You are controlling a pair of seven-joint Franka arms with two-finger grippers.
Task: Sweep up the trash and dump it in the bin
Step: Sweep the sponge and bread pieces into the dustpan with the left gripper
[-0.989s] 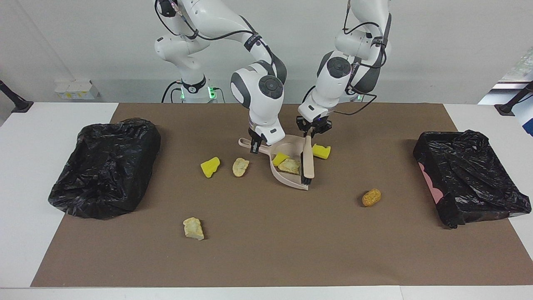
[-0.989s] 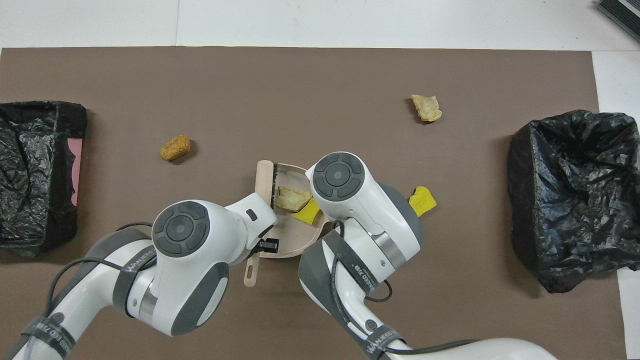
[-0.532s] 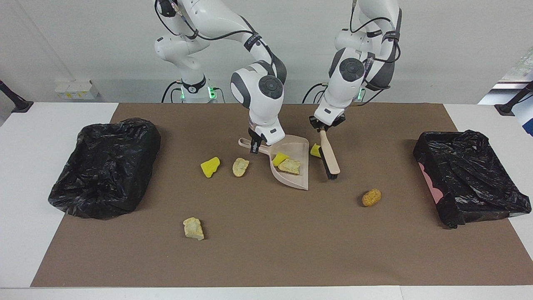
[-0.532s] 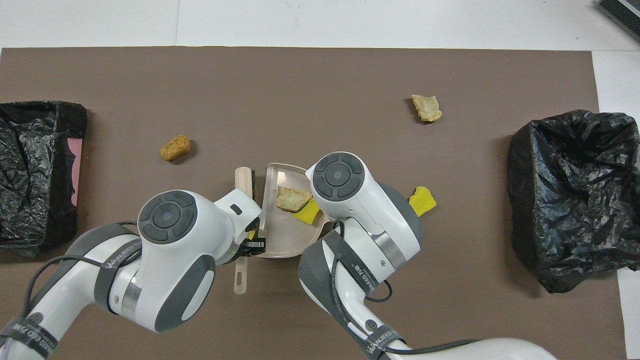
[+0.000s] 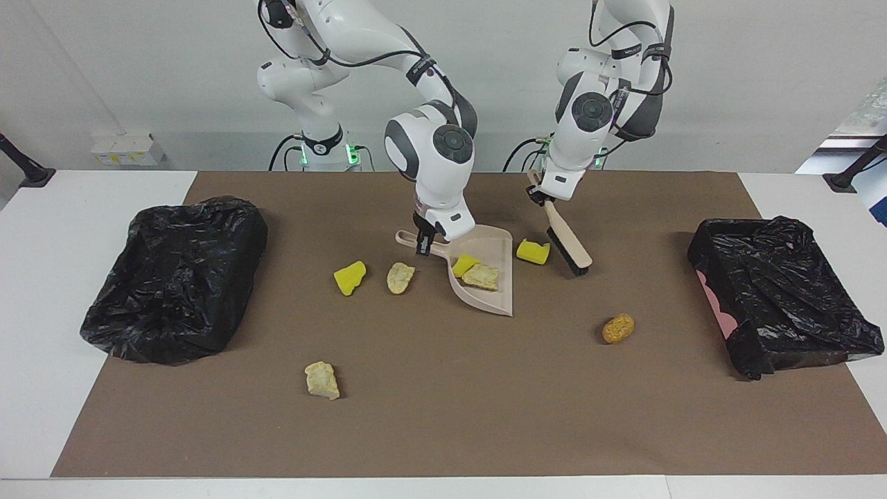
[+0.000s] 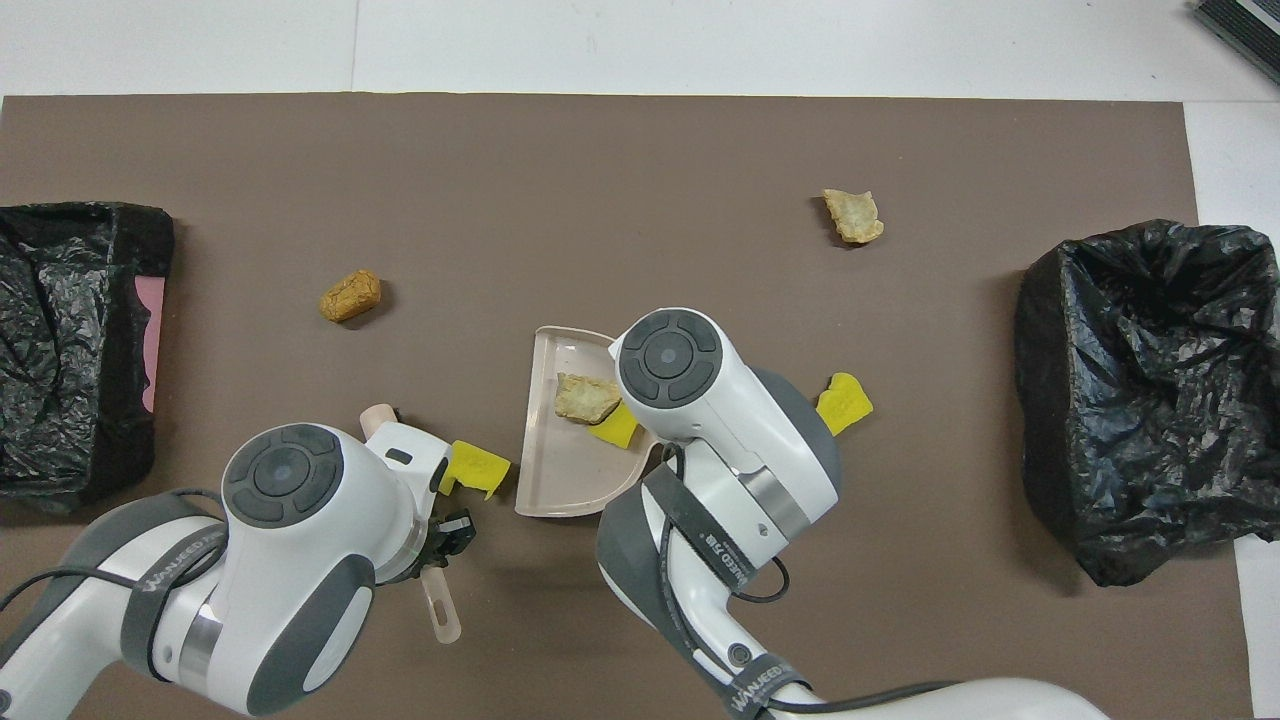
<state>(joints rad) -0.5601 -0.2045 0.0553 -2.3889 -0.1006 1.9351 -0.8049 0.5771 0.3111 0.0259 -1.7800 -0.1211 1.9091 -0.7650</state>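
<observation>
Left gripper [image 5: 542,196] clenches brush [image 5: 568,244] over mat [image 5: 443,416] left of dustpan; right gripper [image 5: 424,244] grasps dustpan [image 5: 493,294] handle, two scraps [image 5: 475,272] inside.

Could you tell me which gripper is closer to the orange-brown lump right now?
Left. The left gripper, shut on the brush, is up over the mat on the robots' side of the orange-brown lump. The right gripper holds the dustpan handle, more toward the right arm's end.

The mat [image 5: 443,416] looks like matt brown paper. Both bin bags [image 5: 173,277] are crinkled glossy black plastic. The dustpan [image 5: 495,244] is smooth beige plastic; the yellow scraps [image 5: 533,251] look spongy.
</observation>
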